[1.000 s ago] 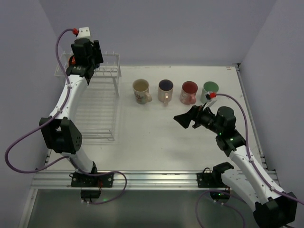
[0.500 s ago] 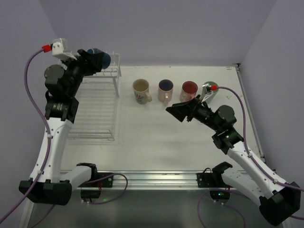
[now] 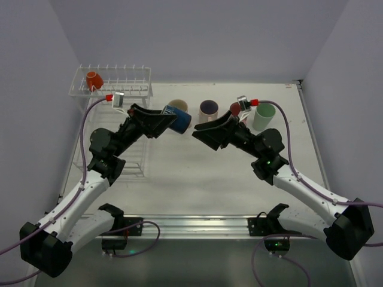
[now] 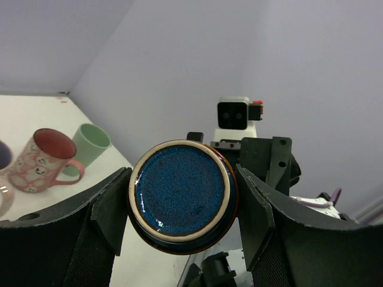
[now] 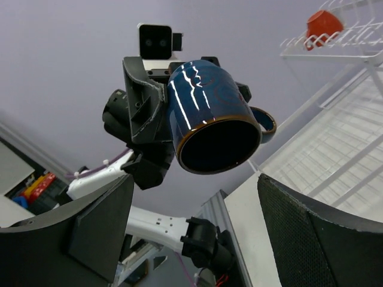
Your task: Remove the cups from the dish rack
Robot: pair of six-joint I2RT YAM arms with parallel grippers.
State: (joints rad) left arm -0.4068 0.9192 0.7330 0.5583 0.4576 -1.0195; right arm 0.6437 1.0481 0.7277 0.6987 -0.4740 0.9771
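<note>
Since a second ago the left arm has swung away from the dish rack [image 3: 134, 89] to above the white tabletop [image 3: 197, 173]. Its tool [image 3: 167, 121] is clamped on the small dark blue mug [image 3: 179, 118] (glossy speckled glaze, tan rim), held sideways in mid-air. The right tool [image 3: 204, 131] has come close, its black jaws wide apart and empty. The orange mug [image 3: 93, 79] sits on the wire upper shelf.

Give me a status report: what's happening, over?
Left gripper shut on blue mug, mid-air. Right gripper open, facing it. Orange mug on rack. Blue mug between grippers.
</note>
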